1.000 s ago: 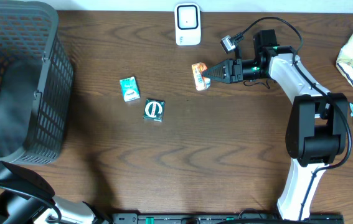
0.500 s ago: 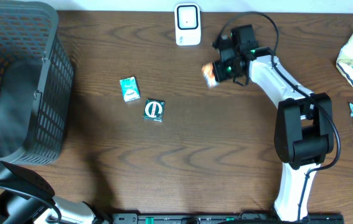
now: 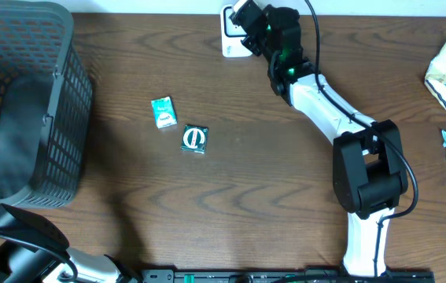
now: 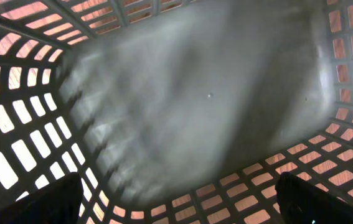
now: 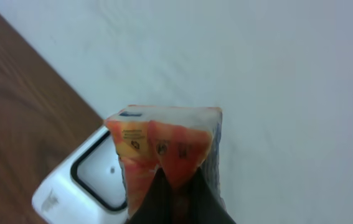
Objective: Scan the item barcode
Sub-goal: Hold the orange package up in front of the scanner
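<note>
Three views: one overhead, two at the wrists.
Overhead looks straight down on the whole table (image 3: 270, 189). Left wrist peers close into the basket (image 4: 27, 155) at the table's left edge. Right wrist, close behind the packet (image 5: 164, 140), faces the scanner (image 5: 70, 180) at the far edge. Overhead shares basket and scanner.

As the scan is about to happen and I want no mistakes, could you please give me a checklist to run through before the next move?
1. Orange packet pinched by right end effector: ok.
2. Packet raised beside the white scanner: ok.
3. Packet's barcode side facing the scanner window: cannot tell.
4. Left end effector open inside the basket, away from the scan: ok.
5. Teal packs on the table, apart from the right arm: ok.
</note>
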You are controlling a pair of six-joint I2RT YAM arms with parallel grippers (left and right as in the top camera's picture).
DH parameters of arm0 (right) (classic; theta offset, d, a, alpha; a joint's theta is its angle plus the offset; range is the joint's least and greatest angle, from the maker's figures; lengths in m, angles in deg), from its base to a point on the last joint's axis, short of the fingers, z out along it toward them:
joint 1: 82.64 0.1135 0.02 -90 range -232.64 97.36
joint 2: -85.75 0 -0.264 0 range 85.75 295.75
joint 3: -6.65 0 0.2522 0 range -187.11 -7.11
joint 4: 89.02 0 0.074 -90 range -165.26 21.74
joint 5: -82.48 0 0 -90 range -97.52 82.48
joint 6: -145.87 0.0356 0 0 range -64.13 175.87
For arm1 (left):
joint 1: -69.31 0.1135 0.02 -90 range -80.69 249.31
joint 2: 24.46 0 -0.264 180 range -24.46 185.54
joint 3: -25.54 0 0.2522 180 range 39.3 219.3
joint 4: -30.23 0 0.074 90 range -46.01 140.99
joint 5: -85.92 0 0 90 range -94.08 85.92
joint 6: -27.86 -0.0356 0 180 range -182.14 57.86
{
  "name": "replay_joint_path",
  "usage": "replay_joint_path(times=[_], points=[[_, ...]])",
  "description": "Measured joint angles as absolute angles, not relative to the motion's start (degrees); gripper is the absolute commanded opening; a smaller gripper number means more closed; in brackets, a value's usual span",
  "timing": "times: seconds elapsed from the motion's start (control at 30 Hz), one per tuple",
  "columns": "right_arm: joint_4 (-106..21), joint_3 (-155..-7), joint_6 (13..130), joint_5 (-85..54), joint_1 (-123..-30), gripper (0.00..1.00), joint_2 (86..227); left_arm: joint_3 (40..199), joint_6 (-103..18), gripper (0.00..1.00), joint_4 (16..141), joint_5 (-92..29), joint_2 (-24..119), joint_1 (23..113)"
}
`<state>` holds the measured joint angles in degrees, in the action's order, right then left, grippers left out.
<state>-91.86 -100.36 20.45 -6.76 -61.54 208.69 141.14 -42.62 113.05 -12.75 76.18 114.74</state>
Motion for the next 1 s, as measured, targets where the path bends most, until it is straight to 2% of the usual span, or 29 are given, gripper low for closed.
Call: replay_joint_path(times=[0.2,0.37,0.63,1.0], points=[[-101.5,-100.5,19.5,-9.0,-61.6,0.01,209.6,141.1,-42.6,0.98,113.0,-12.8,76.2,114.7],[-101.9,-104.3,19.4,-9.4,-62.2,0.01,214.5,141.1,-42.6,0.98,113.0,-12.7,76.2,114.7],[-90.5,-117.5,19.0,-9.1,-62.5,0.01,224.2,141.1,-42.6,0.98,113.1,-12.7,76.2,114.7],[-81.1,-119.0,15.8,-7.5,-62.4,0.01,225.0,141.1,-42.6,0.98,113.0,-12.7,76.2,114.7]])
